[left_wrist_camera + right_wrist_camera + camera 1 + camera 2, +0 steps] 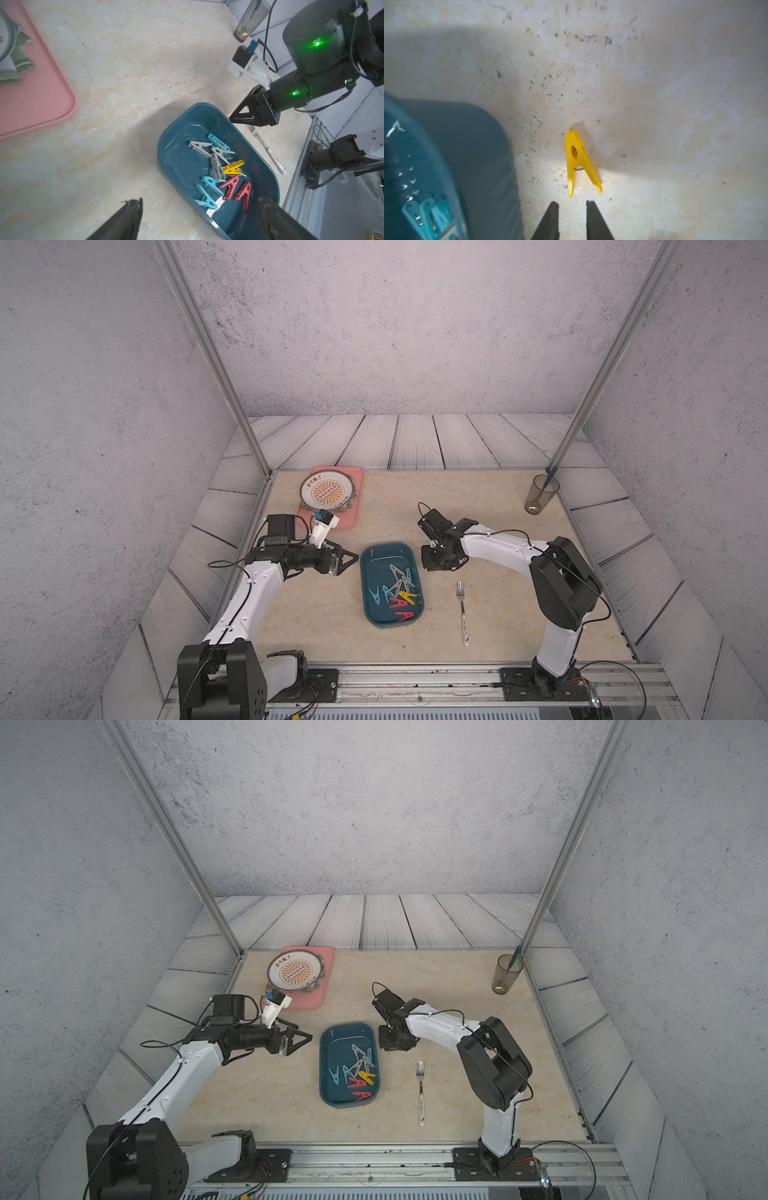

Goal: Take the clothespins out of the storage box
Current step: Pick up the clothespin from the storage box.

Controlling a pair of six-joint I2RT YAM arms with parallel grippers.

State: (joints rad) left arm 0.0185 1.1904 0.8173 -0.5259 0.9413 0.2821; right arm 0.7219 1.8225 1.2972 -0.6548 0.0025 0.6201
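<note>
One yellow plastic A-shaped clothespin [577,162] lies on the speckled beige marble-look tabletop [324,635] just right of the dark teal plastic storage box [378,564], before the slightly parted fingers of the right gripper [572,202]. The other red, yellow, light blue and grey clothespins [397,589] lie heaped in the box's near half, with the left gripper [343,564] spread wide to its left. Grey textured walls [395,323] and plank-printed boards [415,439] enclose the table.

The table [374,506] holds storage box [380,564], yellow clothespin [579,160], fork [462,610], pink tray [349,514], glass [540,495].
</note>
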